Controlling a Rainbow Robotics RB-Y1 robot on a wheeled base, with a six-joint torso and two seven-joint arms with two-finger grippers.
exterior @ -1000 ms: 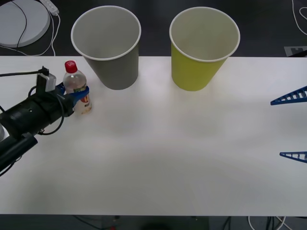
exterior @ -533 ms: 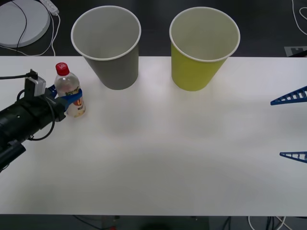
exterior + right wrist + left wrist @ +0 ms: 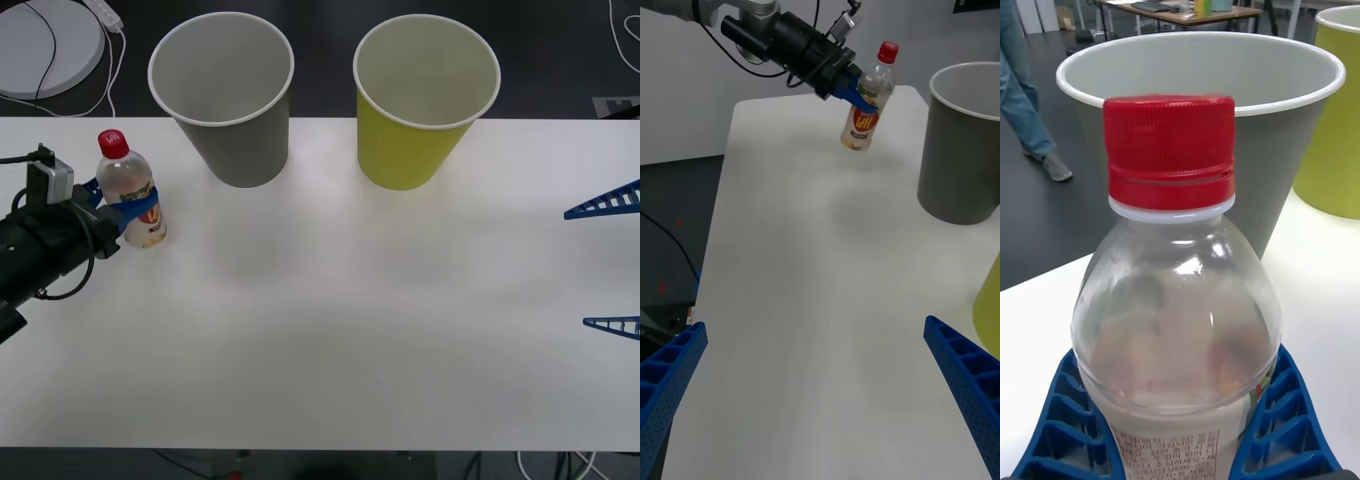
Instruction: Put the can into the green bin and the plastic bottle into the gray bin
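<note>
Clear plastic bottle (image 3: 128, 195) sits in our left gripper (image 3: 120, 212) at the table's (image 3: 340, 330) left edge, fingers (image 3: 1281, 420) closed around its lower body, upright or nearly so. Risk: the smooth, rounded wall slips, or the base clips the gray bin's (image 3: 222, 95) rim on transfer. Green bin (image 3: 425, 100) stands just right of it. Right gripper (image 3: 607, 265) waits far right, fingers spread wide, holding nothing.
</note>
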